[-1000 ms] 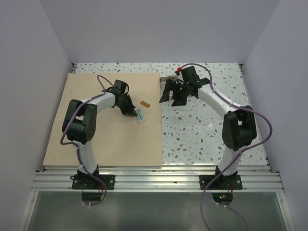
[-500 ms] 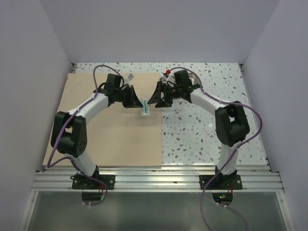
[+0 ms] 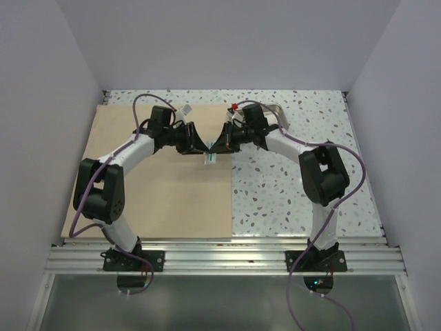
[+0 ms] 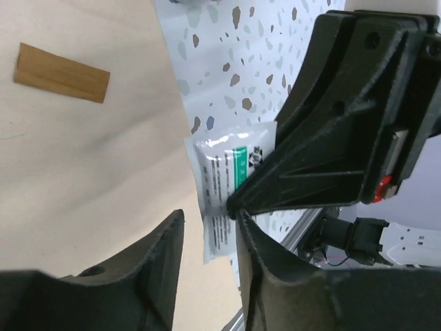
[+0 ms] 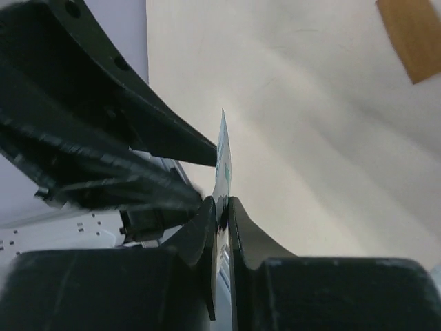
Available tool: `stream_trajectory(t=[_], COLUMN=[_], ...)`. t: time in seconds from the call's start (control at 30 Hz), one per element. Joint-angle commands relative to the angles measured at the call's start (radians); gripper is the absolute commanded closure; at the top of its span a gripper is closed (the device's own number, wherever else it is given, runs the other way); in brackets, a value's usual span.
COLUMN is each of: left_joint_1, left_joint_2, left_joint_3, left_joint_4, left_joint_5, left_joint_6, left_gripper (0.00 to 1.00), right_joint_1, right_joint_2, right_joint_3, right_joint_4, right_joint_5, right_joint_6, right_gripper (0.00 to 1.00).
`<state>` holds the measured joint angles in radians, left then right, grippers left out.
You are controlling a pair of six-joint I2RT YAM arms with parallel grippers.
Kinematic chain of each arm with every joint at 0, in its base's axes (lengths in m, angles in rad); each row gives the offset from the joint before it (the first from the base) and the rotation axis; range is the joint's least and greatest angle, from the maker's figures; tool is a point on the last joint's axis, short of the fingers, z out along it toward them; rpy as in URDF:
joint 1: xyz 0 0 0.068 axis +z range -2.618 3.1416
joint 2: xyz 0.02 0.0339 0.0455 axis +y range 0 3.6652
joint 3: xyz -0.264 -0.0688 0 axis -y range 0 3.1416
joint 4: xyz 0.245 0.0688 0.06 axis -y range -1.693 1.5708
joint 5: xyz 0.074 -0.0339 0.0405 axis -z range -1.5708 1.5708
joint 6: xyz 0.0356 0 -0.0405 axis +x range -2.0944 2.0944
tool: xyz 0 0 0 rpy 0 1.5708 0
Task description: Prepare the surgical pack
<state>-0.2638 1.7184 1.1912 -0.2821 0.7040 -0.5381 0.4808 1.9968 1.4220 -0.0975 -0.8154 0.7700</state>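
A white packet with a green stripe (image 3: 210, 156) hangs over the right edge of the tan wrap sheet (image 3: 158, 196), between the two grippers. My right gripper (image 5: 222, 201) is shut on the packet (image 5: 224, 148), which stands edge-on between its pads. My left gripper (image 4: 209, 217) is open, and its fingers stand either side of the packet's (image 4: 224, 172) lower end without pinching it. Seen from above, the left gripper (image 3: 200, 146) and right gripper (image 3: 218, 145) meet tip to tip. The steel tray (image 3: 277, 109) peeks out behind the right arm at the back.
A small brown rectangular strip (image 4: 62, 72) lies flat on the wrap sheet near the handover spot. Speckled tabletop (image 3: 289, 186) lies right of the sheet. White walls close in on both sides and the back.
The left arm carried the packet from mid-sheet to the sheet's right edge, and the right arm swung in to meet it. The right jaws closed on the packet and the left jaws opened.
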Motion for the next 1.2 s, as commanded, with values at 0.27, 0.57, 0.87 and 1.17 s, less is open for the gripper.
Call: stream_trajectory(t=[0.27,0.57,0.87,1.17], left_joint_1=[0.04,0.038,0.028,-0.066], left_joint_2=[-0.003,0.118,0.219,0.309], left_joint_3=[0.143,0.176,0.246,0.387], left_joint_4=[-0.17,-0.123,-0.058,-0.114], left_joint_5=[-0.328,-0.371,-0.419,-0.575], left_joint_6=[0.046,-0.03,-0.059,0.102], left_gripper=[0.4,0.41,0.41,0.4], right_joint_1=[-0.163,-0.258,-0.261,-0.263], right_joint_2=[0.048,0.244,0.355,0.226], right_joint_3=[0.15,0.331,0.491,0.517], right_joint_4=[-0.005,-0.024,-0.158,-0.43], right_joint_5=[0.352,0.553,0.588,0.657], right_joint_6=[0.129,0.264,0.224,0.036], right_gripper=[0.99,0.97,0.67,0.35])
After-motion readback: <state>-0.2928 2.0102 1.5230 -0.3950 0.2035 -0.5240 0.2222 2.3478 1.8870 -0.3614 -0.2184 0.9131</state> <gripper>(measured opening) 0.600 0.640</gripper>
